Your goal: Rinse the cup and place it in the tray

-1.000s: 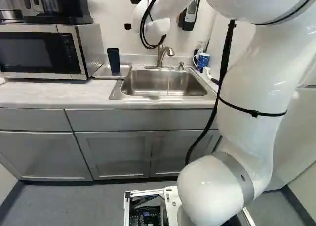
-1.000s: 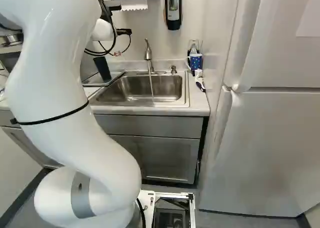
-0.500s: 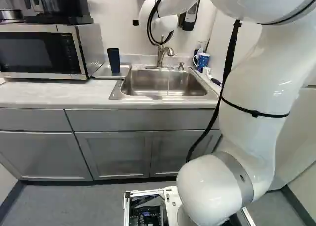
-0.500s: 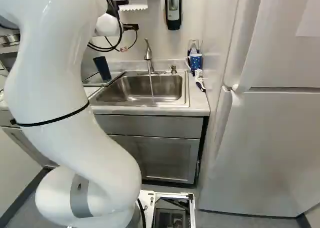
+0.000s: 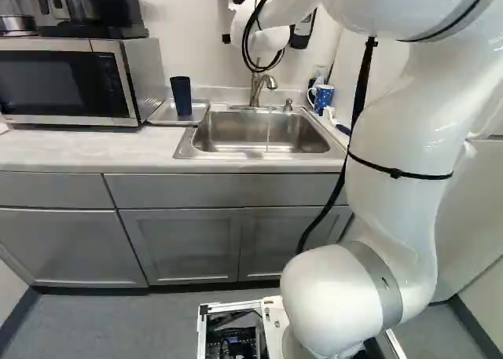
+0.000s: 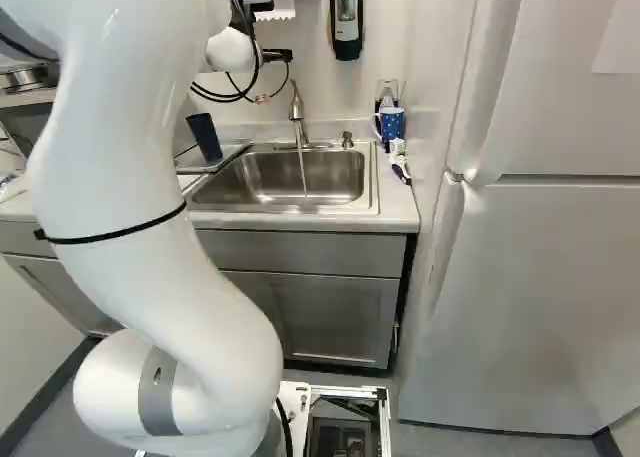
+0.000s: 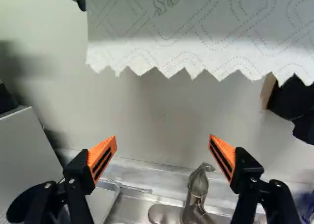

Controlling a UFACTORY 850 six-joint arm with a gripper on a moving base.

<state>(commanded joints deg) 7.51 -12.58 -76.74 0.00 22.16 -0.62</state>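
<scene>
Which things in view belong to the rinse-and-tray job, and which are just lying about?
Job:
tall dark blue cup
flat metal tray under it
curved metal faucet, running
steel sink

Lying about:
white-spotted blue mug
white paper towel
silver-and-black microwave

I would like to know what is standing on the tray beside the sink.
On the tray stands a dark cup, upright. The cup hides the patch of tray behind and under it; what may lie there cannot be seen.

Arm's far end (image 6: 232,49) now farther right in both base views.
</scene>
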